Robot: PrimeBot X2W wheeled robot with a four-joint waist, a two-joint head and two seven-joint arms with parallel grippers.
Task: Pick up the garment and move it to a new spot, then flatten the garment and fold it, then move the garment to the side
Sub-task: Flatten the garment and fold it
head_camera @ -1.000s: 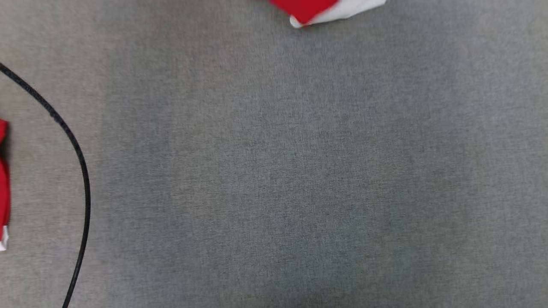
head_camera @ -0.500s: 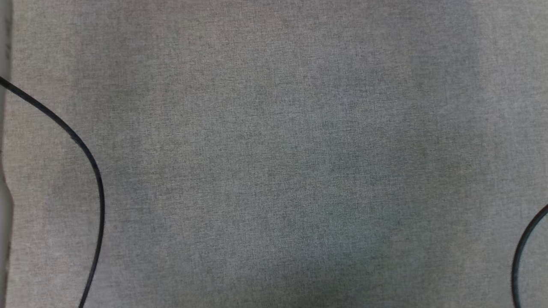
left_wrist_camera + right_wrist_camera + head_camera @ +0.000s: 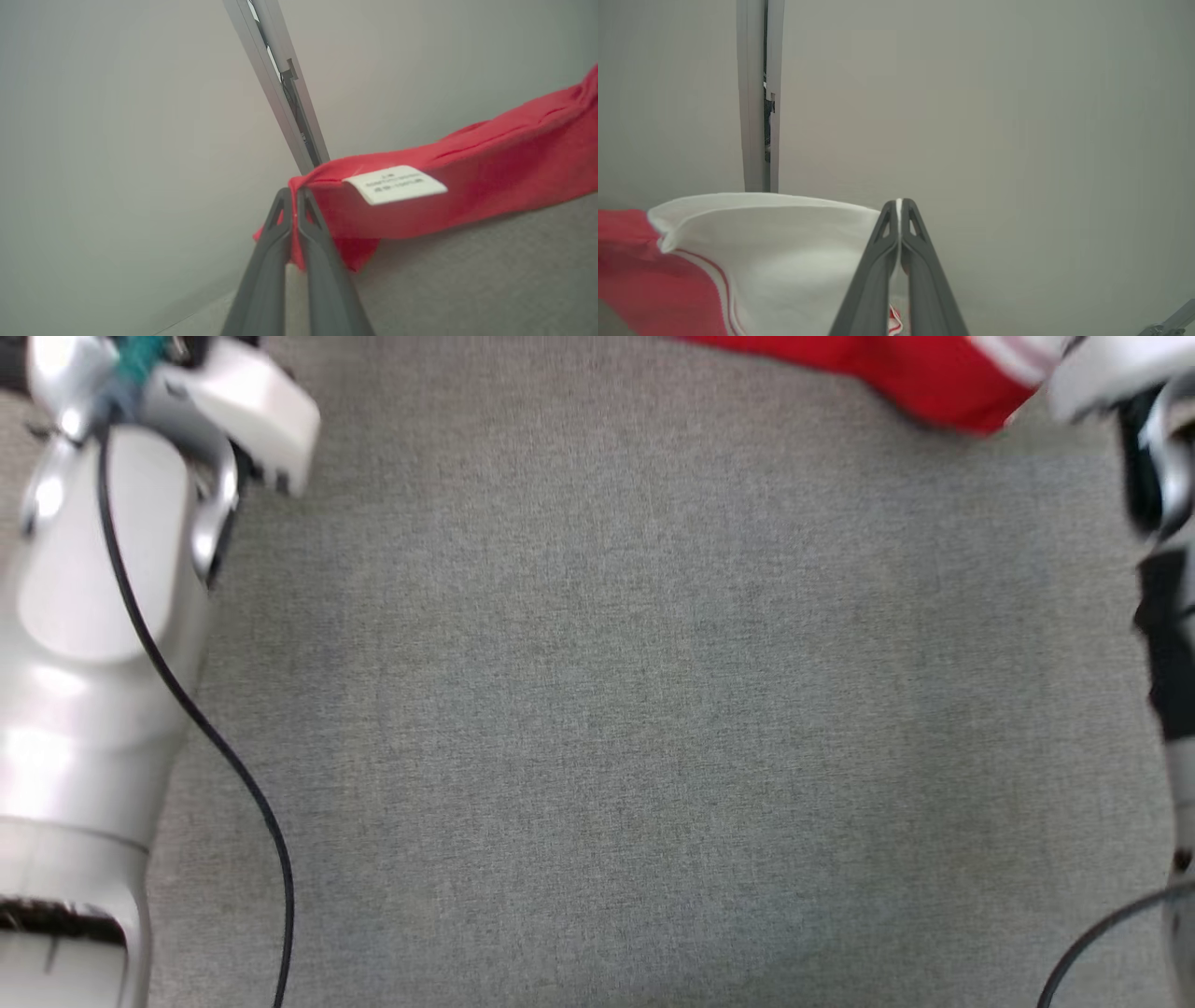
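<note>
1. Left gripper [image 3: 295, 198], fingers pressed together, pinches a red corner of the garment [image 3: 490, 186] in the left wrist view, with a white label [image 3: 395, 185] showing just beside the grip.
2. Right gripper [image 3: 899, 207], likewise closed, nips the white-panelled end of the same cloth in the right wrist view, a thin sliver of white caught between its tips.
3. Grips at opposite ends appear meant to keep the fabric stretched in a band rather than bunched (a likely set-up for laying it flat). The cloth runs rightward from the left gripper and leftward from the right one.
4. In the head view the garment shows as a red-and-white strip at the top edge, toward the right of frame, beyond the bare grey tabletop [image 3: 597, 709]. Whether it touches the surface there cannot be told.
5. A black cable [image 3: 290, 915] trails down beside the left arm [image 3: 84, 616], well apart from the cloth.
</note>
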